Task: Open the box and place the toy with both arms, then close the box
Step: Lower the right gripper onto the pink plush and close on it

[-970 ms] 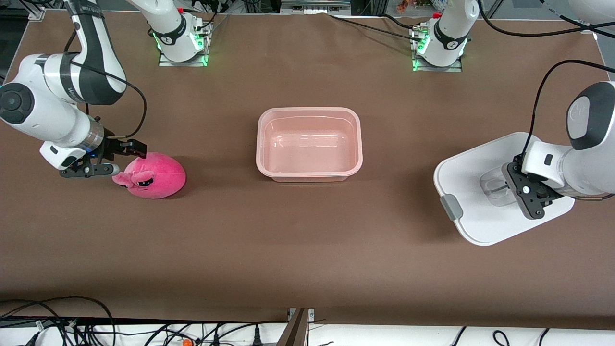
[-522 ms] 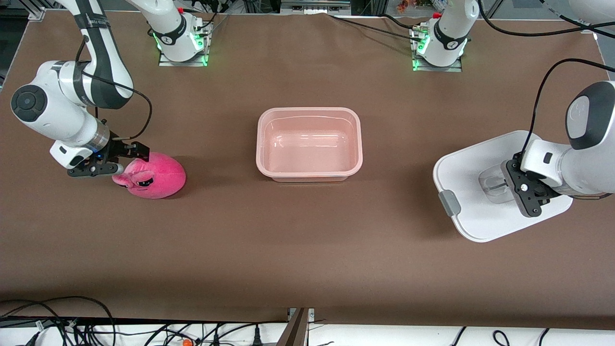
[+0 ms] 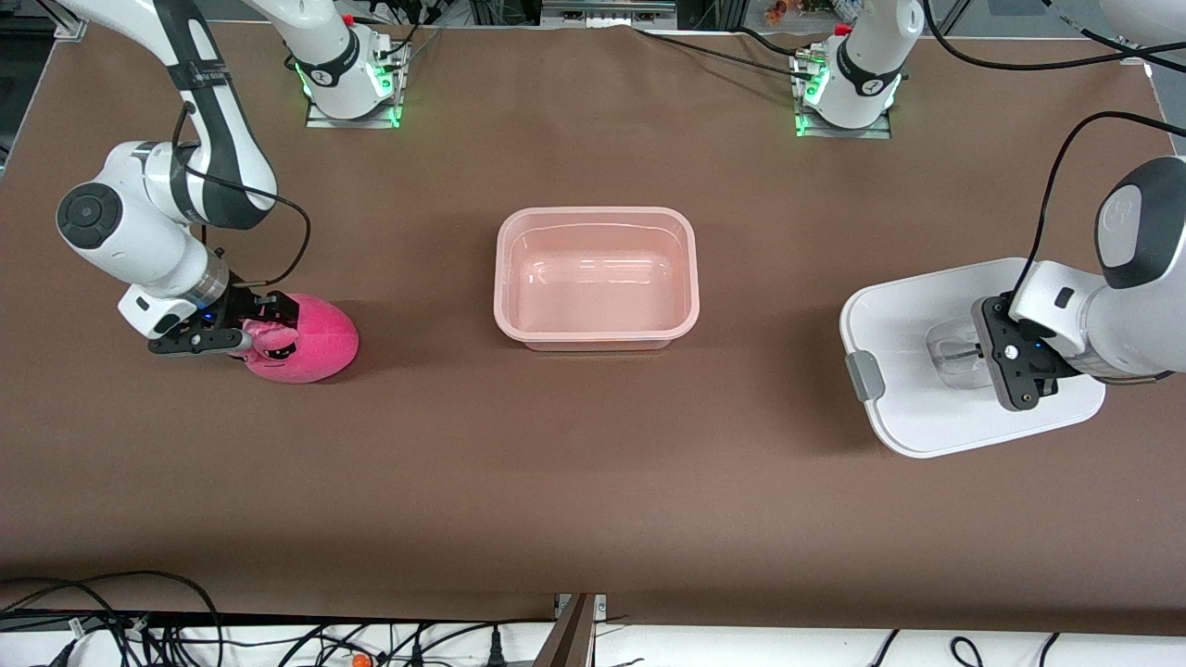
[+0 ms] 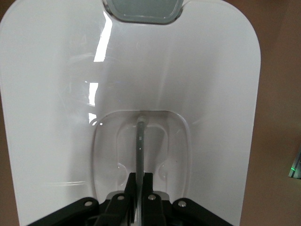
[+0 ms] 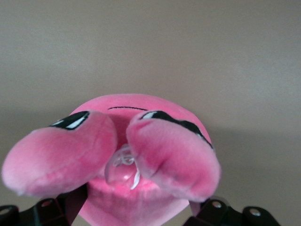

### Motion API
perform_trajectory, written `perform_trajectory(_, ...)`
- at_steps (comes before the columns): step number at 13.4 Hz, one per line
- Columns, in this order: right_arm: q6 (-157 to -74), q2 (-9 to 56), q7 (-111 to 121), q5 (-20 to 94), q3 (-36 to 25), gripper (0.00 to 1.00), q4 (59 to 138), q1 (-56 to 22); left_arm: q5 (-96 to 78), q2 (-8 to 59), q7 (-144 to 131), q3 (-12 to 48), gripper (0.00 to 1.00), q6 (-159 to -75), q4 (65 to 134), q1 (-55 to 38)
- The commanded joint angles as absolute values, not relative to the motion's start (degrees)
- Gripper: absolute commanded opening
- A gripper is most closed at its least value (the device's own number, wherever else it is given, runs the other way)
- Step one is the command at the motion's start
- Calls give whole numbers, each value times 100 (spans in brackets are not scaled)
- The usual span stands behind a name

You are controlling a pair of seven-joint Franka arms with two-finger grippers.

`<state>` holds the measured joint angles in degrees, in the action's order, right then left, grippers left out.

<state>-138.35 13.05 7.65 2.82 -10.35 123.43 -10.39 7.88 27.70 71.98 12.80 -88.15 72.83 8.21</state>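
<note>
The box (image 3: 598,320), a translucent pink tub, stands open in the middle of the table. Its white lid (image 3: 908,315) is at the left arm's end of the table, with a grey clip (image 3: 864,375) on its edge. My left gripper (image 3: 977,354) is shut on the rib of the lid's clear handle; the left wrist view shows the lid (image 4: 56,94) and my left gripper (image 4: 140,181) pinching that rib. The pink plush toy (image 3: 315,338) lies toward the right arm's end. My right gripper (image 3: 255,324) is open, with its fingers on either side of the toy's ear end (image 5: 141,141).
The brown table cloth (image 3: 593,463) is bare between the toy, the box and the lid. The two arm bases (image 3: 352,83) stand at the table's edge farthest from the front camera. Cables hang along the edge nearest it.
My right gripper has moved toward the toy and now straddles its ear end. The lid in my left gripper has turned and shifted slightly.
</note>
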Motion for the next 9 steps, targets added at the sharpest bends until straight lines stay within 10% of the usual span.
perform_trajectory(1, -13931, 1239, 949, 404, -1002, 30, 12419, -1020, 817, 2742, 7374, 1318, 0, -8701, 7154, 782)
perform_trajectory(3, -13948, 1326, 949, 404, -1002, 0, 12393, -1028, 817, 2742, 7374, 1327, 0, -8701, 7154, 765)
perform_trajectory(9, -13695, 1205, 941, 387, -713, 0, 12069, -1072, 818, 2742, 7392, 1318, 0, -8701, 7163, 800)
